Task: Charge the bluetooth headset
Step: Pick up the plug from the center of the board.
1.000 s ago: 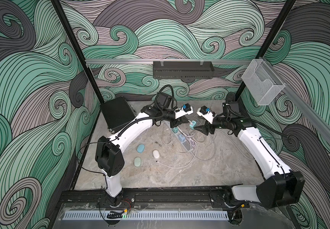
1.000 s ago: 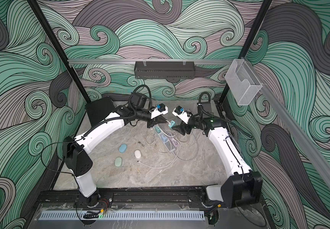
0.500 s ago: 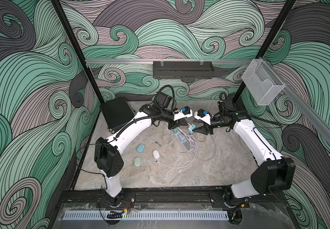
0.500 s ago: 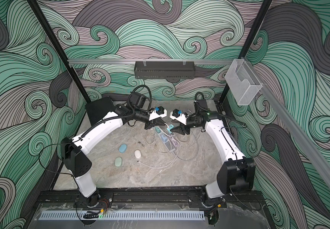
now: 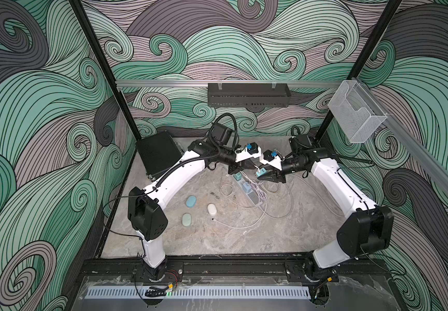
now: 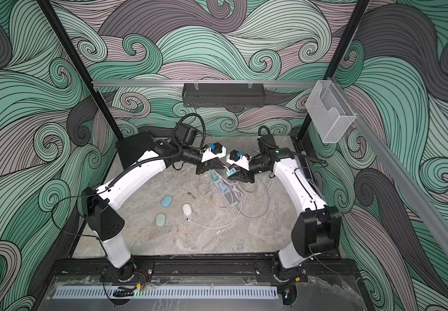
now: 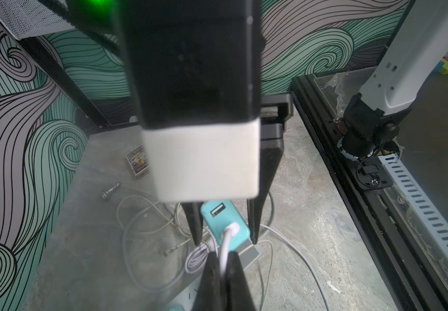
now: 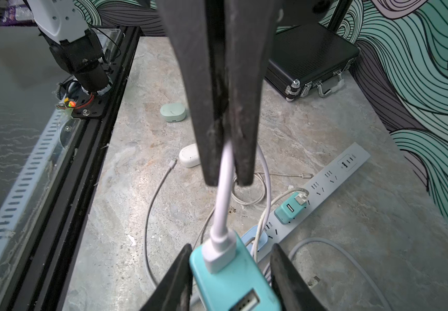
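Grey marbled worktop [image 5: 244, 237], wave-patterned walls [image 5: 42, 107], and a white power strip [image 8: 333, 172]. Both arms converge above the strip's far end. The left jaws pinch a white cable [image 8: 224, 188]. The right jaws closely flank the raised teal charger [image 8: 233, 282], but whether they grip it is unclear. The blue [image 5: 191, 201], green [image 8: 173, 112] and white [image 8: 189, 155] earbud cases lie beside the strip. The white case's long axis runs roughly along the strip's.
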Motion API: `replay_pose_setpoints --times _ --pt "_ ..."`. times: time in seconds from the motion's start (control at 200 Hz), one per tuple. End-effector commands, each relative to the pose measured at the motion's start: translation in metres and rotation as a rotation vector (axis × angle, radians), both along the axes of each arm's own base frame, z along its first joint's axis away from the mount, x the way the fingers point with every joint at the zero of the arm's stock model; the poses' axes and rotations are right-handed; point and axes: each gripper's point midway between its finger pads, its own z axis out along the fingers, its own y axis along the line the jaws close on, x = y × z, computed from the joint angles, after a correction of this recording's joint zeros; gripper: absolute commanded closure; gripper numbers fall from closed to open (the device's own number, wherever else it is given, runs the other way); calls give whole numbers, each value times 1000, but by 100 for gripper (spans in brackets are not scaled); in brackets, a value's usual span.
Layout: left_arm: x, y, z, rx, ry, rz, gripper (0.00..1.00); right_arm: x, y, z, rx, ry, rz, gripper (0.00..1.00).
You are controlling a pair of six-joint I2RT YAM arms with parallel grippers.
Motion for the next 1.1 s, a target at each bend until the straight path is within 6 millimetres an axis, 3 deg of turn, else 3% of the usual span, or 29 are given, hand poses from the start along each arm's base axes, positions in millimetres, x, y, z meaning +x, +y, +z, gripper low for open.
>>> replay_pose_setpoints --times 0.0,0.265,0.35,0.375,0.425,0.47,0.53,0.625,0.731,0.856,0.951,1.096 --pt "-7 4 26 -42 -36 -25 100 -4 5 14 41 -3 25 63" --pt "2 8 24 -27 -44 21 100 -6 3 17 34 5 3 82" --pt "20 10 25 -25 -62 120 99 -5 5 25 64 29 -11 87" --pt "27 11 26 -30 -66 161 94 -3 6 27 77 41 -26 88" --pt "42 16 31 -53 -62 254 70 5 9 34 110 62 -72 92" --pt "51 22 37 -94 -47 319 56 17 11 41 154 76 -140 94" --pt "59 31 46 -165 -11 382 47 36 12 50 227 91 -250 94" --pt "61 46 53 -259 66 440 41 53 11 70 348 112 -382 93" --pt "54 55 52 -314 154 444 39 63 13 86 448 173 -493 94" --pt "40 58 44 -339 252 404 40 76 15 91 529 266 -646 94" --pt "30 56 35 -341 324 363 42 78 22 96 589 321 -685 94" --pt "35 56 32 -374 485 356 41 73 32 103 639 380 -691 94"
